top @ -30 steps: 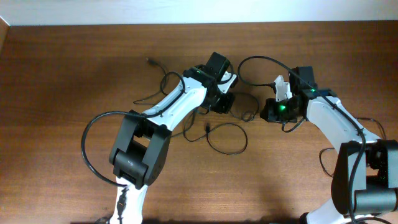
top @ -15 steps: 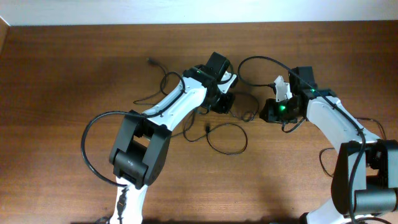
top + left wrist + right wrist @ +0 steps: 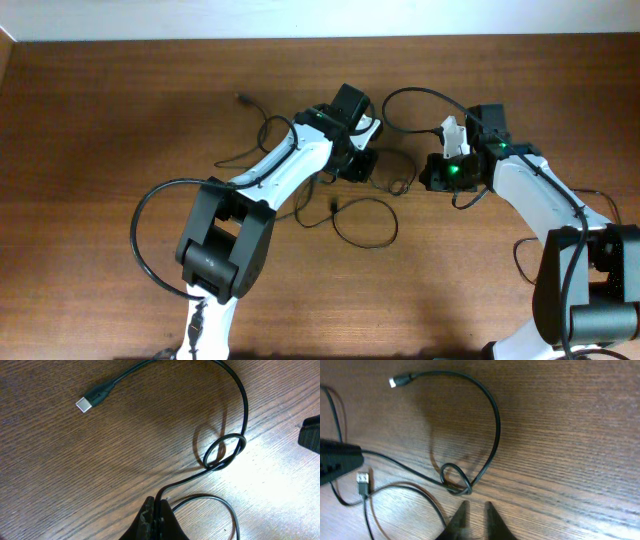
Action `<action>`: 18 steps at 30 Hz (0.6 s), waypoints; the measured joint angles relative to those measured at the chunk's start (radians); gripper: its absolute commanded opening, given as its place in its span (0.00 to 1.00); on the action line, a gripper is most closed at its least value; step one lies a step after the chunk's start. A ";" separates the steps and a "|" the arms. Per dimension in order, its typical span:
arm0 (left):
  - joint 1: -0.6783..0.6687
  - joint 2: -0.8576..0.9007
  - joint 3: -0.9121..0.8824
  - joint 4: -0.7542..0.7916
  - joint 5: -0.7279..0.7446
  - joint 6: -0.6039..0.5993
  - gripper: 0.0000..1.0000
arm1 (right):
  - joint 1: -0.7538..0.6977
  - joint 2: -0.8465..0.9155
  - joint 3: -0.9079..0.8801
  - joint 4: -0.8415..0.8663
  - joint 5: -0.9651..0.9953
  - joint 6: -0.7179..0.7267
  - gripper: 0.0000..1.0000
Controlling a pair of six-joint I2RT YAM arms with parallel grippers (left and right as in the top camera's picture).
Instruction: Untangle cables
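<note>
Black cable [image 3: 245,410] clamped in your left tool [image 3: 156,507]. Your right tool [image 3: 476,505] has narrowed to an empty slit just short of the loop knot [image 3: 467,491]. No pull on it yet.

Black cables [image 3: 244,401] (silver-tipped), brown table [image 3: 75,485]

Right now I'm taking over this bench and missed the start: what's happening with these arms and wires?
Two robot arms are untangling thin black cables on a wooden table. The left gripper is clamped on one cable, which runs into a small tight loop. The right gripper hovers just short of that loop, jaws slightly apart and empty. The tangle isn't undone yet.
</note>
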 measured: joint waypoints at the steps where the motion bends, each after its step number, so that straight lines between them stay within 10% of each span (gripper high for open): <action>1: 0.000 0.000 0.000 0.000 0.000 0.000 0.00 | 0.000 0.000 0.000 0.000 0.000 -0.003 0.04; 11: 0.000 0.000 0.000 0.004 0.000 0.000 0.00 | 0.001 0.006 -0.001 -0.042 -0.022 -0.003 0.31; 18: 0.000 0.000 0.000 0.004 -0.002 0.000 0.00 | 0.045 0.006 -0.002 -0.020 -0.031 -0.004 0.32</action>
